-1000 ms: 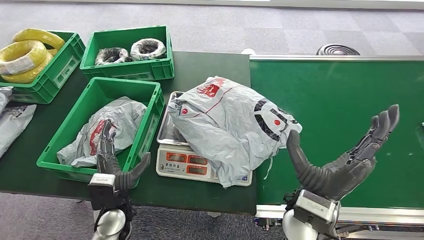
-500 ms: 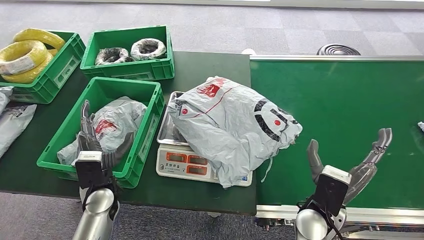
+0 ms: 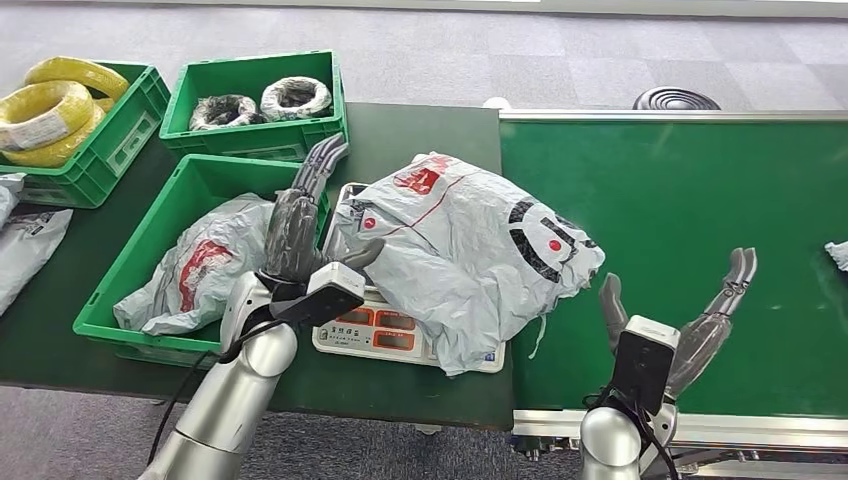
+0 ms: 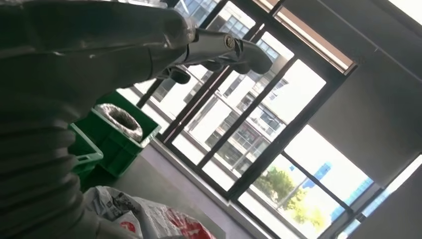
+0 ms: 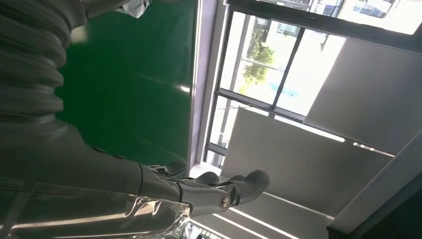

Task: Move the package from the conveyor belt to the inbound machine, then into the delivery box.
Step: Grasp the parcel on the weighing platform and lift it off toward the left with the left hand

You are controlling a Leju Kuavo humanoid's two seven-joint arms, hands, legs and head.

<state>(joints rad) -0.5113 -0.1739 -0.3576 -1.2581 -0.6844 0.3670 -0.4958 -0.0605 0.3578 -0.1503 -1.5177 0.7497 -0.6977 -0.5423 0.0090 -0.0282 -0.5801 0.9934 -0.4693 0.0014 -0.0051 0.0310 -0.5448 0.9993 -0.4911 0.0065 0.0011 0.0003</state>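
A big grey package (image 3: 460, 250) with red and black print lies across the steel pan of the weighing scale (image 3: 372, 327), overhanging it on the right. My left hand (image 3: 300, 220) is raised at the package's left edge, over the rim of the near green crate (image 3: 130, 270); its fingers are stretched out and hold nothing. The left wrist view shows this hand (image 4: 99, 50) above the package (image 4: 144, 221). My right hand (image 3: 680, 320) stands open over the front of the green conveyor belt (image 3: 690, 190), to the right of the package and apart from it.
The near crate holds another grey package (image 3: 200, 265). Two more green crates at the back hold black coils (image 3: 260, 100) and yellow coils (image 3: 50, 110). Grey bags (image 3: 25, 240) lie at the far left. A small pale package (image 3: 838, 255) sits at the belt's right edge.
My left arm has risen and swung right, from in front of the near crate to the package's left edge. My right hand has moved down and sideways. A pale package has appeared at the belt's right edge.
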